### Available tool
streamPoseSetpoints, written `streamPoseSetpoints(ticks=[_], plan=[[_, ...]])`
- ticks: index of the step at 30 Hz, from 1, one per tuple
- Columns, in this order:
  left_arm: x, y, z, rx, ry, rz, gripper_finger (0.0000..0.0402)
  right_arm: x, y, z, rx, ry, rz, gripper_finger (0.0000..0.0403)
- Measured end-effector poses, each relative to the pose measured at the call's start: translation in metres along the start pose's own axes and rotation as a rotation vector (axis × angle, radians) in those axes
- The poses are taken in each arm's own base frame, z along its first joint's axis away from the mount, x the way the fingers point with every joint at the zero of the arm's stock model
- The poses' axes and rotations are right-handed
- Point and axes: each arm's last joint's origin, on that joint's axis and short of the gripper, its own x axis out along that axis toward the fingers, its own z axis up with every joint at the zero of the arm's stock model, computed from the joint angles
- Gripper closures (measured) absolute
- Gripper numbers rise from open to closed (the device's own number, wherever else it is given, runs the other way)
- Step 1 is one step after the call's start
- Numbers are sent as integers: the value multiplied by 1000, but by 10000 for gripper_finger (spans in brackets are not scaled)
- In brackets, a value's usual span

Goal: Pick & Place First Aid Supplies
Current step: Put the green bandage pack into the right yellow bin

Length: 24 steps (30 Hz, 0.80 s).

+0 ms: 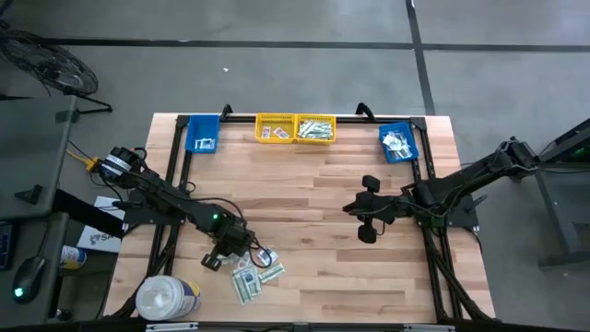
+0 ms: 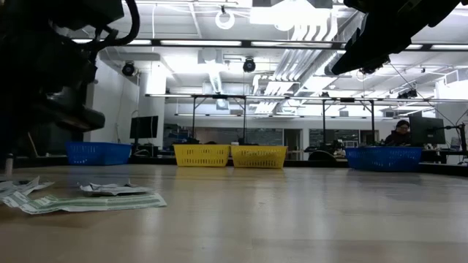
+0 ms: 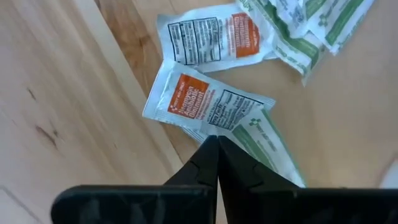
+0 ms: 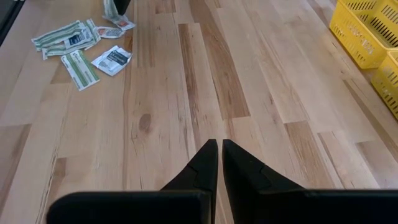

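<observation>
Left gripper (image 1: 241,251), fingers closed tip to tip, low near the table's front-left corner; right gripper (image 1: 352,208), fingers together, raised right of centre.

Yellow bins (image 1: 295,129), blue bins (image 1: 203,135), white tub (image 1: 168,299) on table (image 1: 313,258).

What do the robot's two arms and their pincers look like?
Both arms are dark, almost black, built from jointed segments with black cables running along them. The left arm shows a tiny green light near its wrist and yellow wiring near its base. Each pincer, left pincer and right pincer, has two flat black fingers tapering to points.
</observation>
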Motion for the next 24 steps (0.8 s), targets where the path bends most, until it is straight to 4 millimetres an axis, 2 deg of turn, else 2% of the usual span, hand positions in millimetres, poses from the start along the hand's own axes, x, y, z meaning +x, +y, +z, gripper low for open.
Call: streamPoseSetpoints(ticks=[12, 24], plan=[[-40, -8, 28, 4, 4, 68, 401, 0, 0, 0, 0, 0, 0, 386], [-72, -6, 55, 71, -115, 409, 401, 0, 0, 0, 0, 0, 0, 386]])
